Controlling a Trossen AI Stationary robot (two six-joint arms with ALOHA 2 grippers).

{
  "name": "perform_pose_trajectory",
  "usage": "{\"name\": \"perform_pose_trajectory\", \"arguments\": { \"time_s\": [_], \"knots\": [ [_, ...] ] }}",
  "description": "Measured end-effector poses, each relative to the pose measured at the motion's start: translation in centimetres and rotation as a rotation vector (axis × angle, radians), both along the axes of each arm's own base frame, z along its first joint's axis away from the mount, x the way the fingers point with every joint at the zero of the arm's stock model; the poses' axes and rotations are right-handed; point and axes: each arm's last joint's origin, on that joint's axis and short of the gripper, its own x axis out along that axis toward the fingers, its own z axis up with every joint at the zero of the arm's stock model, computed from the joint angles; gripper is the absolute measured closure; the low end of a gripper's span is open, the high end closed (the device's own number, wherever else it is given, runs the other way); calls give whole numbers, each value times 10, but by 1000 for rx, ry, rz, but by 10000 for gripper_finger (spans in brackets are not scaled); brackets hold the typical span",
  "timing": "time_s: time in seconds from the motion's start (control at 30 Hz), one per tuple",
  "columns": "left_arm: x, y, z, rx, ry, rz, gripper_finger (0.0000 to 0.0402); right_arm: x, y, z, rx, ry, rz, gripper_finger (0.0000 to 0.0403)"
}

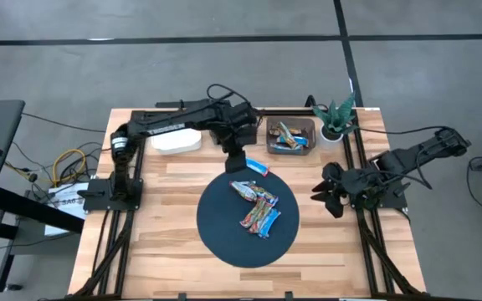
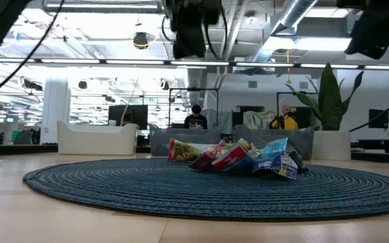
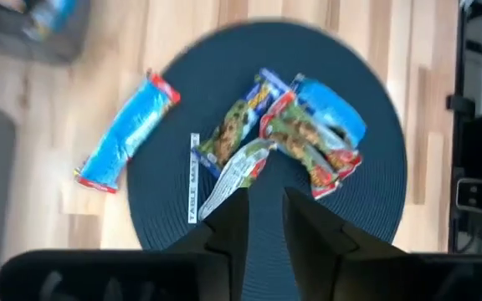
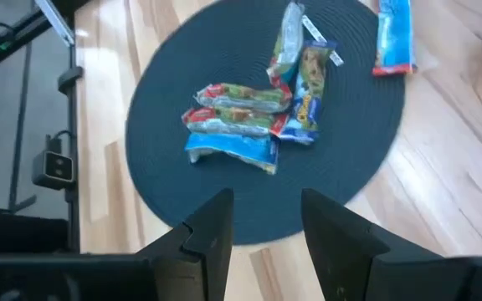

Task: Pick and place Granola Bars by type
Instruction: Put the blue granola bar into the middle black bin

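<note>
High view looks down on a round dark mat point(image 1: 224, 238) lying mid-table, and everything else is placed from it. A loose heap of Granola Bars point(image 1: 256, 206) lies on the mat, a little off its centre toward the far side, the wrappers overlapping and touching. One blue bar with red ends point(image 1: 258, 167) lies apart on the bare wood just beyond the mat's far edge. Farther back from the mat, a grey bin point(image 1: 290, 126) holds a few more bars, and a white tray point(image 1: 176, 140) sits to that bin's left. The left gripper point(image 3: 264, 209) hovers above the mat's far edge near the lone blue bar, fingers slightly parted and empty. The right gripper point(image 4: 266, 221) waits off the mat's right side, fingers apart, holding nothing
</note>
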Motion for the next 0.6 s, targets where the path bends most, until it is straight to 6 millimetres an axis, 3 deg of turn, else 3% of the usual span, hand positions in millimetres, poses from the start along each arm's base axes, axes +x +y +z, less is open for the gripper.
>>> {"name": "perform_pose_trajectory", "arguments": {
  "time_s": [0.13, 0.2, 0.4, 0.6],
  "knots": [
    [-27, -9, 28, 79, -102, 78, 349, 1, 1, -2, -24, -16, -8, 269],
    [-46, -12, 30, 96, -133, 133, 354, 1, 1, -2, -34, -19, -7, 269],
    [-88, -26, 0, 30, -295, 281, 368, 11, -1, -5, -32, -19, -30, 269],
    [-99, -45, -44, -73, -278, 335, 372, 35, -3, -13, 9, -2, -131, 269]
  ]
}}
